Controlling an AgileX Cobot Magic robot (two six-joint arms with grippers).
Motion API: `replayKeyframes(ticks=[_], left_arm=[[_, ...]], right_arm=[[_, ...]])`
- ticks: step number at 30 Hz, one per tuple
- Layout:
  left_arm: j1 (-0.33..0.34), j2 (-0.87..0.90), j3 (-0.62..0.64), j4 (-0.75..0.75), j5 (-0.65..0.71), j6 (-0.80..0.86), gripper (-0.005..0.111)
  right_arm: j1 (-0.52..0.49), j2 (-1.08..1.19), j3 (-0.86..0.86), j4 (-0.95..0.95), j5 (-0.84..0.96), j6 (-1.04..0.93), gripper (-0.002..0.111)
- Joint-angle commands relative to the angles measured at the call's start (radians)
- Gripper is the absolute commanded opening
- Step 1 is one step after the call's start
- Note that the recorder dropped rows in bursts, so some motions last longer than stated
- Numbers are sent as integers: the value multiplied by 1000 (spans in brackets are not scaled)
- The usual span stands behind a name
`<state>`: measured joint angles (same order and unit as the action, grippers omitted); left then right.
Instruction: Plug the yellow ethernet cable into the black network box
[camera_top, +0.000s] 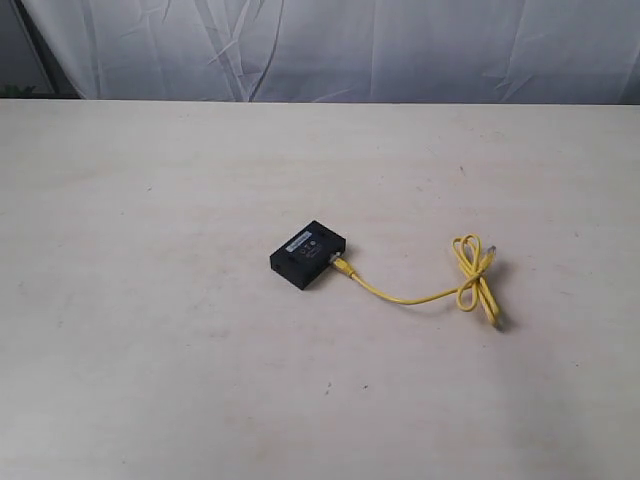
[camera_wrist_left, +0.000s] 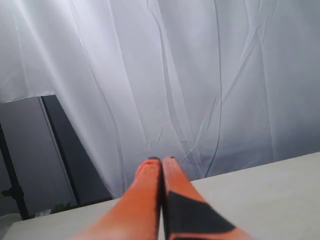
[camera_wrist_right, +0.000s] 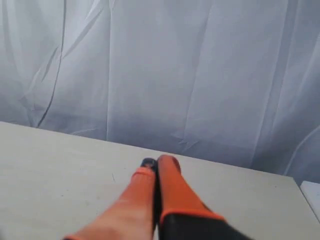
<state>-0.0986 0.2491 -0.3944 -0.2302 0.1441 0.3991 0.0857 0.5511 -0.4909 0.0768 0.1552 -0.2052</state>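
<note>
Pale beige flat tabletop (camera_top: 150, 350) fills most of the exterior view, with a creased white fabric curtain (camera_top: 400, 50) hanging behind its far edge.

Small flat rectangular black network box (camera_top: 307, 255) lies flat near table centre, turned at an angle. There is a white label strip (camera_top: 299, 241) on its top face.

Thin bright-yellow ethernet cable (camera_top: 400, 299) runs from the box's right-hand side out to the right and ends in a bundled loop (camera_top: 476, 278) lying flat on the table. The near plug (camera_top: 343, 267) touches the box's side face; can't tell if it's fully seated. The free end (camera_top: 499, 322) lies at the upper right of the loop, well apart from the box.

Neither arm shows in the exterior view.

Left gripper (camera_wrist_left: 161, 160): orange fingers pressed together, nothing between them, up off the table and pointing toward the curtain.

Right gripper (camera_wrist_right: 156, 162): same, orange fingers closed on nothing, above bare tabletop.
</note>
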Motion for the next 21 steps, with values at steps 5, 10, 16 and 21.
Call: replayKeyframes(ticks=[5,10,16,21], left_arm=[[-4,-111,7,-114,34,-8,0],[-4,-131,7,-109,45,-8,0],[-4,-132,7,-109,39,-8,0],[-4,-132,7,-109,39,-8,0]], right_arm=[[-6,-184,109,1,-82,-3,0],[-6,-238,125,3,-77,-3,0],[-6,-247,127,16,-68,-2,0],[-6,-247,127,19,-68,-3,0]])
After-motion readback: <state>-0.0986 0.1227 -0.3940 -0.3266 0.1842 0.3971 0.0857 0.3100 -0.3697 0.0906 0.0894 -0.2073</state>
